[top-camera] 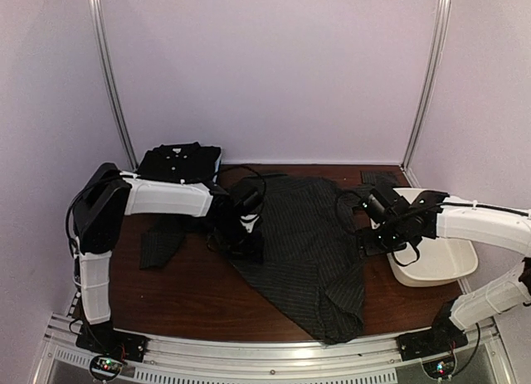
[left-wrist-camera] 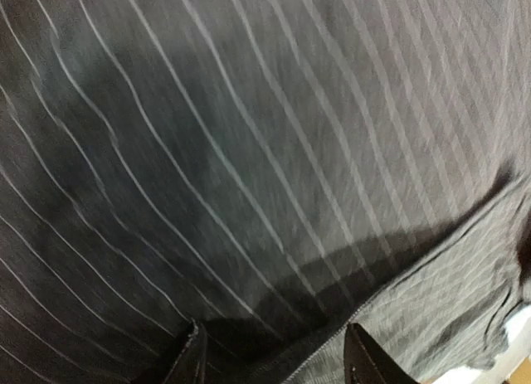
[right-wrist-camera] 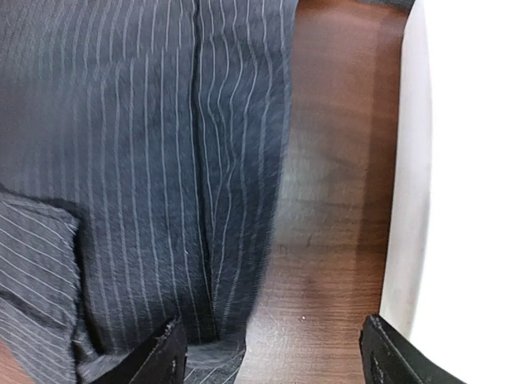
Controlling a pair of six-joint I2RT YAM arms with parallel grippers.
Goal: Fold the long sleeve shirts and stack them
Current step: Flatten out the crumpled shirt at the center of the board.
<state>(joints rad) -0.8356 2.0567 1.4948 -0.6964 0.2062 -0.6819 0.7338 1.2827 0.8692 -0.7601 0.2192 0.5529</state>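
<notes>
Pinstriped shirt (top-camera: 311, 251) lies spread on the bench (top-camera: 182, 293), its long axis slanting from far centre to the near right edge. Left jaws stand part open close over its cloth, clamping nothing. Right jaws gape wide astride its right edge, beside the white tub (top-camera: 440, 264). Folded black shirt (top-camera: 178, 162) sits far left.

pinstriped charcoal shirt (top-camera: 307, 251) spread flat mid-table, black shirt (top-camera: 178, 162) folded, back-left
</notes>
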